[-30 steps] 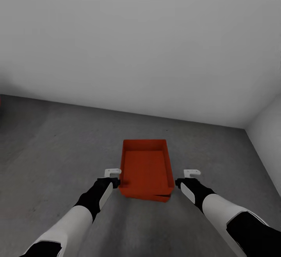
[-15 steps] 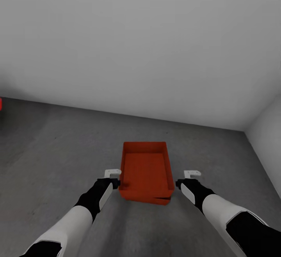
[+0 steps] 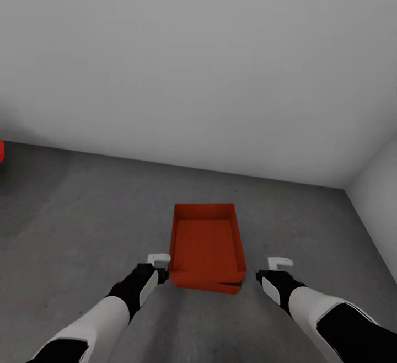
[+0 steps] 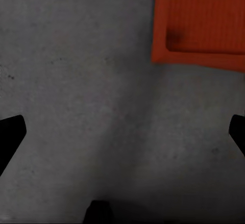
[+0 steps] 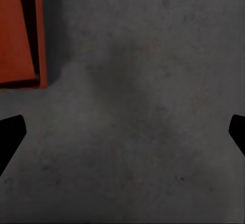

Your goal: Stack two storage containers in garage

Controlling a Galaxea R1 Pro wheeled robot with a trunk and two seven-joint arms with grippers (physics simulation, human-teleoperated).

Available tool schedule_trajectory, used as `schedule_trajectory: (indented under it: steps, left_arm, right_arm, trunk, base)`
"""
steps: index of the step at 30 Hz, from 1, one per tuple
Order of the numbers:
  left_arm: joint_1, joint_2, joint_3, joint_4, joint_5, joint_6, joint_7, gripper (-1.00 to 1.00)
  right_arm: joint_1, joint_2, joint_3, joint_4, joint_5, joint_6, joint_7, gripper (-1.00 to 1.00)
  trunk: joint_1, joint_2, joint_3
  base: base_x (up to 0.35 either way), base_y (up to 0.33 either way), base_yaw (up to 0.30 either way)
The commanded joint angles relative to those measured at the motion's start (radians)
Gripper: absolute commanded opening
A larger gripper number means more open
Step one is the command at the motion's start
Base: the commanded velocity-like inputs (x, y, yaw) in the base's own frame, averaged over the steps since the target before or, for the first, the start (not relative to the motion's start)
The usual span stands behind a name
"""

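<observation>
Stacked storage containers (image 3: 207, 247) on floor (image 3: 82, 214); both hands clear.

Both arms are built of smooth white shells near the elbows, changing to matte black wrist sections with a white panel along each. Each ends in a small white bracket-shaped left hand (image 3: 159, 260) and right hand (image 3: 280, 263). In the wrist views, the fingertips (image 4: 11, 132) appear as plain black wedges.
</observation>
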Motion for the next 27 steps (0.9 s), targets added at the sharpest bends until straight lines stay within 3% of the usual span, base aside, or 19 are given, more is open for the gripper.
schedule_trajectory:
  steps: [1,6,8,13,14,17,22,27]
  left_arm:
    - [0.0,0.001,-0.003,0.008,0.009,0.004,0.006,1.0]
    - [0.001,0.021,-0.003,0.074,0.025,0.003,0.006,1.0]
    - [0.001,0.042,-0.003,0.138,0.062,-0.006,0.005,1.0]
    - [0.0,0.069,-0.004,0.251,0.122,-0.085,-0.008,1.0]
    - [0.0,0.076,-0.004,0.301,0.133,-0.119,-0.028,1.0]
    - [0.009,0.094,-0.004,0.347,0.143,-0.158,-0.081,1.0]
    - [0.078,0.12,-0.004,0.361,0.146,-0.178,-0.116,1.0]
    - [0.158,0.126,-0.004,0.362,0.145,-0.22,-0.12,1.0]
  right_arm:
    - [0.015,0.0,0.009,0.0,-0.001,0.003,-0.005,1.0]
    - [0.078,0.002,0.011,0.004,0.005,-0.006,-0.001,1.0]
    - [0.117,0.003,0.011,0.004,0.006,-0.008,0.001,1.0]
    - [0.191,0.009,0.012,0.004,0.007,-0.035,0.003,1.0]
    - [0.22,0.017,0.013,0.005,0.008,-0.046,0.003,1.0]
    - [0.274,0.027,0.015,0.005,0.012,-0.057,0.004,1.0]
    - [0.364,0.032,0.016,0.005,0.025,-0.087,0.006,1.0]
    - [0.44,0.043,0.016,0.005,0.027,-0.123,0.009,1.0]
  trunk:
    - [0.0,0.0,0.001]
    - [0.0,0.0,0.009]
    - [0.0,0.0,0.012]
    - [0.0,0.0,0.02]
    - [0.0,0.0,0.021]
    - [0.0,0.0,0.026]
    - [0.0,0.0,0.034]
    - [0.0,0.0,0.042]
  base:
    - [0.0,0.0,0.0]
    - [0.0,0.0,0.0]
    - [0.0,0.0,0.0]
    - [0.0,0.0,0.0]
    - [0.0,0.0,0.0]
    - [0.0,0.0,0.0]
    - [0.0,0.0,0.0]
    - [0.0,0.0,0.0]
